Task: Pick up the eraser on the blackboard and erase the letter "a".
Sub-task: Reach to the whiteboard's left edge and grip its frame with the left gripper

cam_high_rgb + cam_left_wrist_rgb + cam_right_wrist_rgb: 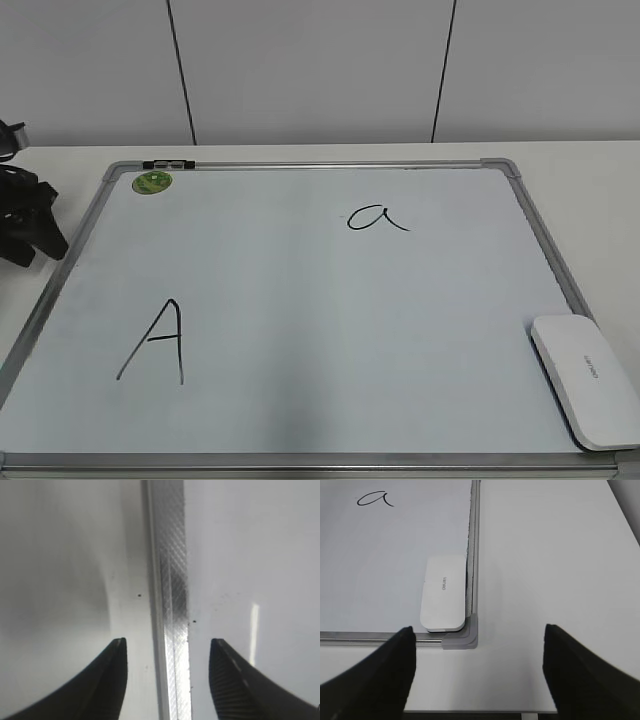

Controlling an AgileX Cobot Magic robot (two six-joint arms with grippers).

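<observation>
The white blackboard (300, 300) lies flat on the table. The white eraser (590, 380) lies in its near right corner, against the frame. The small cursive letter "a" (378, 218) is at the upper middle right. In the right wrist view the eraser (444, 592) lies ahead and left of my open, empty right gripper (477, 650), which hovers over the table just off the board's grey corner cap (462, 635); the "a" (375, 499) shows far off. My left gripper (167, 650) is open and empty above the board's silver frame (172, 580), and shows at the left edge (30, 225).
A larger capital "A" (155, 340) is drawn at the board's near left. A round green sticker (153, 182) sits at the far left corner. White table surrounds the board, with its front edge (480, 712) close under the right gripper. A wall stands behind.
</observation>
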